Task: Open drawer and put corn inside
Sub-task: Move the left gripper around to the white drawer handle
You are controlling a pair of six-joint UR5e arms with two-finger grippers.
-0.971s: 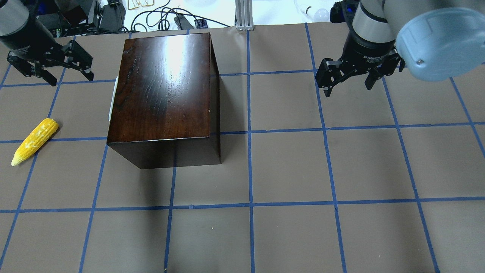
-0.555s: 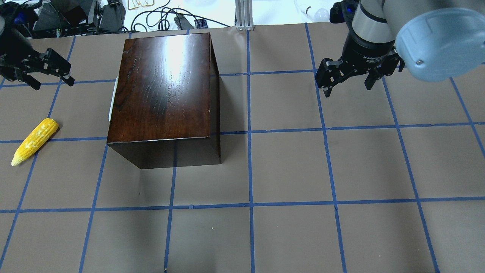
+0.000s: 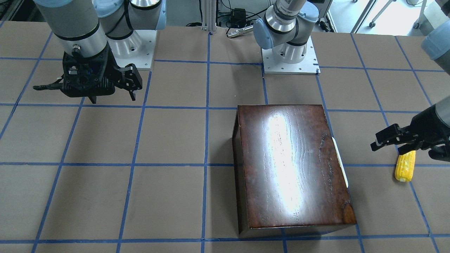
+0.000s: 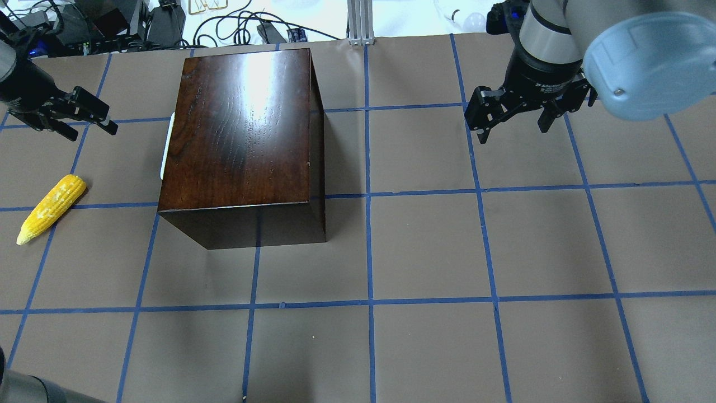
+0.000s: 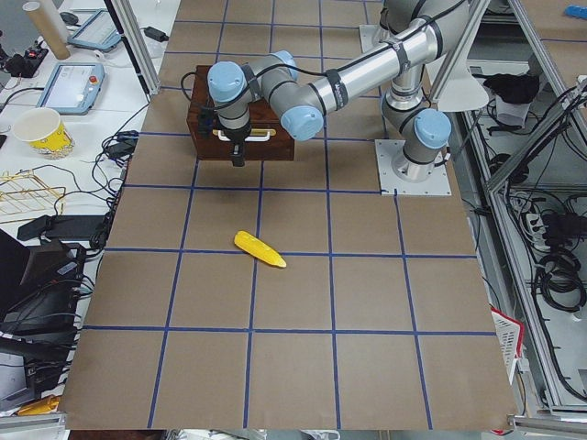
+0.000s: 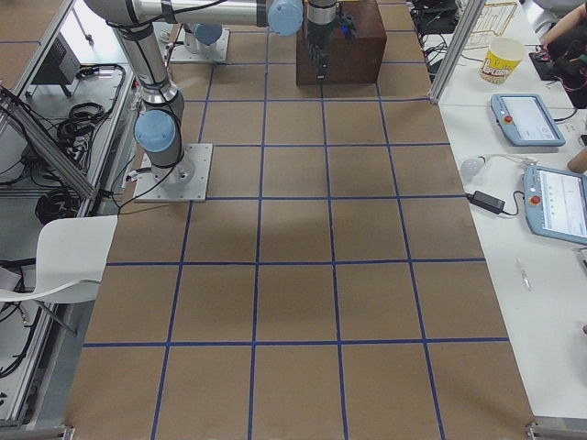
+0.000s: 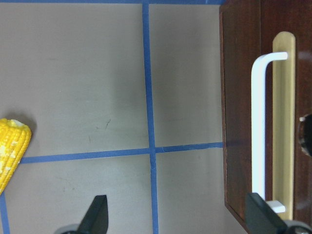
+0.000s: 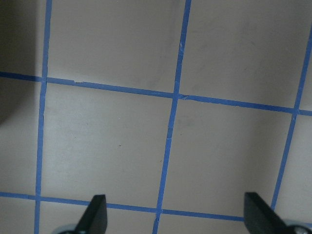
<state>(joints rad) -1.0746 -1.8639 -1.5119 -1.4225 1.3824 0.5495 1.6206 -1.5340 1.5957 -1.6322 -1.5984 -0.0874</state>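
Note:
The glossy dark-brown box (image 4: 240, 140) stands left of the table's centre. Its drawer (image 7: 239, 122) is shut, and the white handle (image 4: 166, 148) faces the table's left end; the handle also shows in the left wrist view (image 7: 258, 131). The yellow corn (image 4: 51, 208) lies flat on the table, left of the box and apart from it. My left gripper (image 4: 89, 130) is open and empty, hovering between the corn and the handle side of the box. My right gripper (image 4: 513, 130) is open and empty, far right of the box.
Blue tape lines grid the brown table (image 4: 425, 246). Cables and equipment (image 4: 168, 22) lie beyond the far edge. The two arm bases (image 3: 290, 56) stand at the robot's side. An aluminium post (image 4: 361, 22) stands behind the box.
My left gripper swung left away from the box, then came back a little toward it and turned at the wrist. The right arm, box and corn have not moved.

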